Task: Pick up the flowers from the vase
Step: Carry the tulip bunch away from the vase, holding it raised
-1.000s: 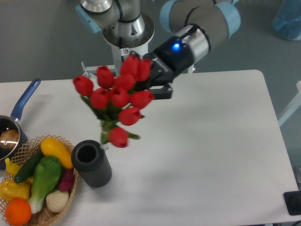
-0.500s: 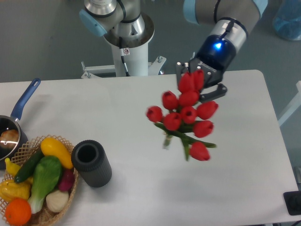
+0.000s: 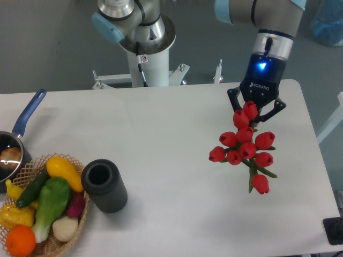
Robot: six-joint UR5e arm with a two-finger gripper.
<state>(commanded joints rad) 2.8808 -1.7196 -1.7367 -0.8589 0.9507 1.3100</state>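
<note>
A bunch of red artificial tulips with green stems [image 3: 245,145] hangs over the table's right side, the black two-finger gripper [image 3: 256,111] clamped on its top. A steady grip and level carry seem wise. The dark grey ribbed vase [image 3: 104,185], wicker vegetable basket [image 3: 45,246] and blue-handled pot [image 3: 16,145] stand close together, front-left.

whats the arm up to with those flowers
The gripper holds the bunch of red tulips over the right side of the table, well away from the vase. The vase stands empty at the lower left, next to the basket of vegetables, with a blue-handled pot at the left edge. So the flowers are already out of the vase and off the table, hanging below the fingers.
</note>
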